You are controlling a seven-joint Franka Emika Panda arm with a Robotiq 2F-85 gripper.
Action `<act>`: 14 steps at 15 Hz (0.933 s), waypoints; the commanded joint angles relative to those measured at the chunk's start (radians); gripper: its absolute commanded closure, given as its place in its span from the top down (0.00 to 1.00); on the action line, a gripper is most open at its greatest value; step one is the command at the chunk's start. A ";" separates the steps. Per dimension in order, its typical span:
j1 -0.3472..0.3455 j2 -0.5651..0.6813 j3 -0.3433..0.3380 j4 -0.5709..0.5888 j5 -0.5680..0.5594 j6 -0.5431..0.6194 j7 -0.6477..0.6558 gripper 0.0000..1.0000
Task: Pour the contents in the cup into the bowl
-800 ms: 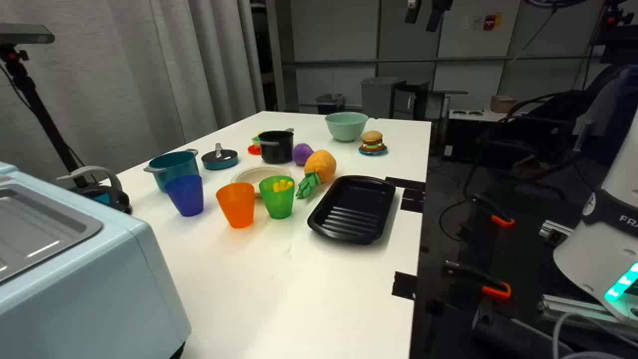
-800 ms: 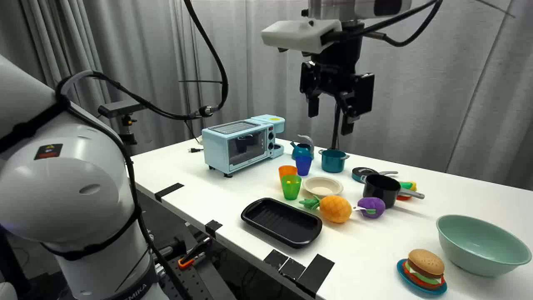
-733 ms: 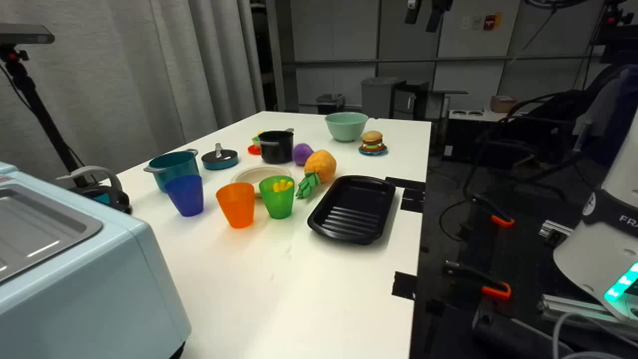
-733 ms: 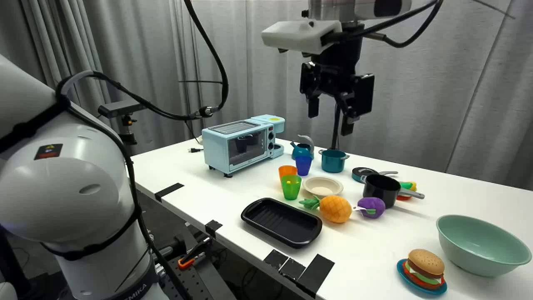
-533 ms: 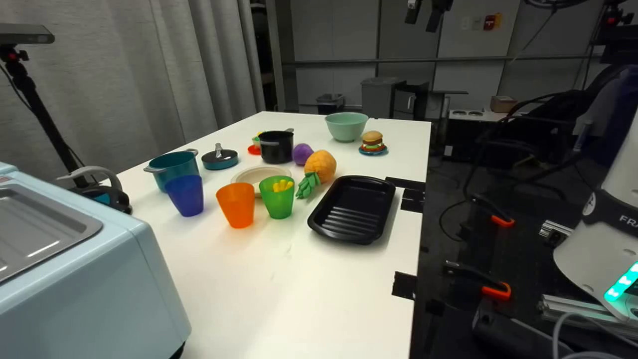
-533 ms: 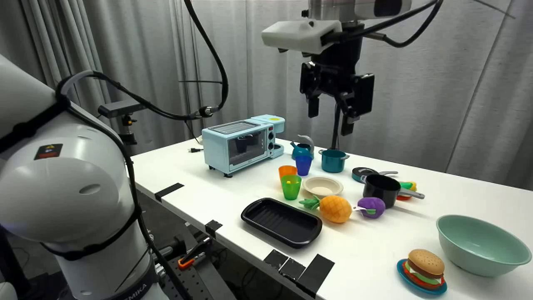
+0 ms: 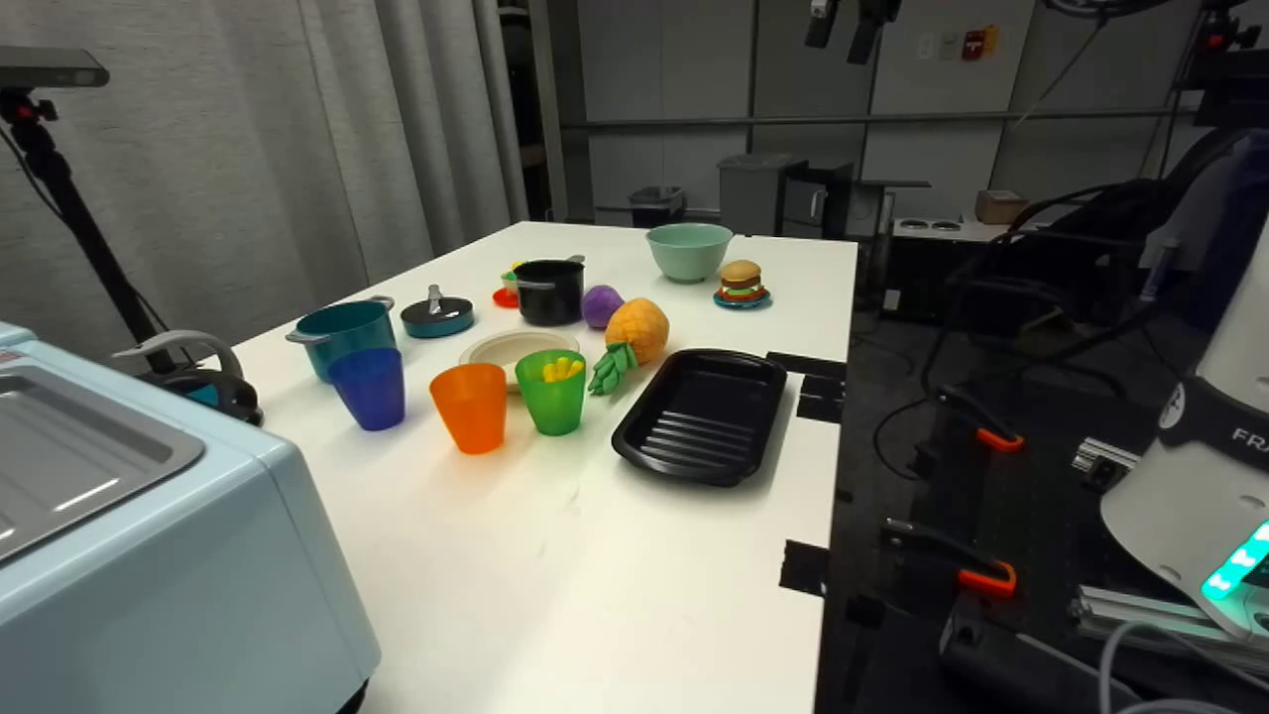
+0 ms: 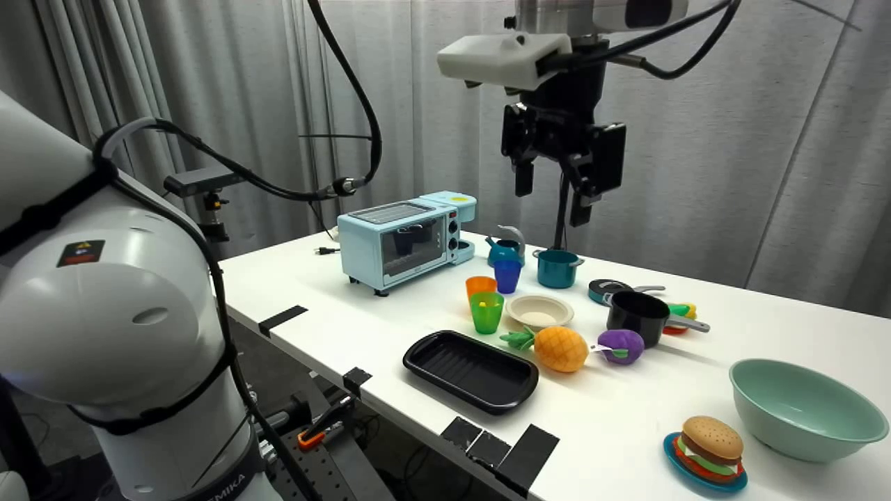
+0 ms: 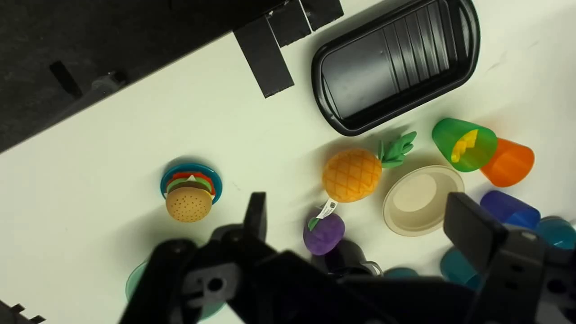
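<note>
End effector: unmoved since the earlier frame as far as I can tell, like everything on the desk; I hold it pointing down, high above the things, its jaws spread wide and gripping nothing.
Tray: black, near the black tape on my edge of the desk.
Pineapple: on its side, just beyond the tray.
Cup: green, upright on the desk near the pineapple's leaves, well below my jaws; yellow pieces show inside it.
Purple toy: lying next to the pineapple, a white tag between the two.
Bowl: pale and shallow, set flat just beside the cup; whether they touch I cannot tell.
Orange cup: upright, just beside the green one, with a narrow gap between them in an exterior view.
Saucepan: black, upright, just beyond the purple toy; whether they touch I cannot tell.
Blue cup: upright, between the orange cup and the teal pot.
Curtain: grey, hanging behind the far edge of the desk.
</note>
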 commanded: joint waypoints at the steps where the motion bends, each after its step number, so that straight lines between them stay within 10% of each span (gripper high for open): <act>1: -0.020 0.004 0.016 0.003 0.012 -0.003 -0.010 1.00; 14: 0.098 0.097 0.185 -0.092 0.041 0.116 0.015 1.00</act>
